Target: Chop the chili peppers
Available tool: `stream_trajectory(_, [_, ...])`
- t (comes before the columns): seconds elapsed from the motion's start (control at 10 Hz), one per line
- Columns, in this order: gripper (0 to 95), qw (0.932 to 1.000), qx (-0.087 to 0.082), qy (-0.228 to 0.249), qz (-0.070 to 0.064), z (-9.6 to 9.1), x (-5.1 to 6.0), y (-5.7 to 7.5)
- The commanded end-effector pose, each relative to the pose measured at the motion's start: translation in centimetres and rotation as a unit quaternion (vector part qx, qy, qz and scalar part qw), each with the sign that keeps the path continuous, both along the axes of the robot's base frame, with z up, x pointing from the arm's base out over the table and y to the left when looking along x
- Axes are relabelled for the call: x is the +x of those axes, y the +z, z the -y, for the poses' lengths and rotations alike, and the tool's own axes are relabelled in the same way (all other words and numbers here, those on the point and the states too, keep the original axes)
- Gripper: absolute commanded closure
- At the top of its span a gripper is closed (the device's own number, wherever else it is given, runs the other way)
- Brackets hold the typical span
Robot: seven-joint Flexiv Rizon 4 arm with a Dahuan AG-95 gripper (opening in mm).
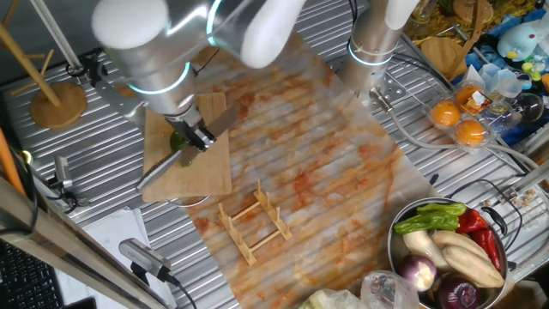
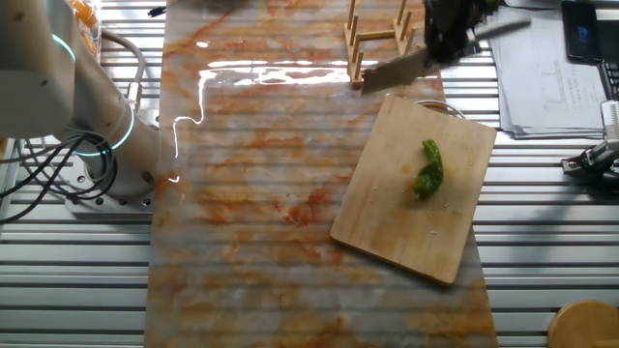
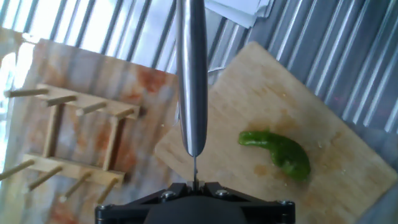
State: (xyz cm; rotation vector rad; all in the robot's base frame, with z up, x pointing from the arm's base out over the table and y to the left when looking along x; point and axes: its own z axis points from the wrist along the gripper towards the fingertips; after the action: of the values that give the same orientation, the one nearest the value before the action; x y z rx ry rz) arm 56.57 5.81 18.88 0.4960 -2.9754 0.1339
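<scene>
On the cutting board [image 2: 406,208], whole chili pepper [image 2: 428,170]; claw [image 2: 447,34] grips knife [image 2: 397,71]

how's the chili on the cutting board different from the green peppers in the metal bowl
The chili pepper is short, curved and dark glossy green; the bowl peppers are longer and paler. The chili lies alone on the wooden cutting board; the bowl peppers rest among mixed vegetables in the metal bowl. Both look whole and uncut.

A green chili pepper [image 2: 429,170] is lying whole on the wooden cutting board [image 2: 387,208], while the claw [image 2: 451,29] is holding a knife [image 2: 397,70] at the board's twelve o'clock edge.
</scene>
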Motion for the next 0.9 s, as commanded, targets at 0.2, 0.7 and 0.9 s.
stream_trajectory(0.2, [95.0, 0.9970, 0.000, 0.077, 0.013, 4.0, 2.5, -1.5])
stream_trajectory(0.7, [95.0, 0.9927, -0.004, 0.118, 0.025, 5.0, 4.6, -5.0])
stream_trajectory(0.9, [95.0, 0.9931, 0.000, 0.115, 0.026, 5.3, 4.8, -6.8])
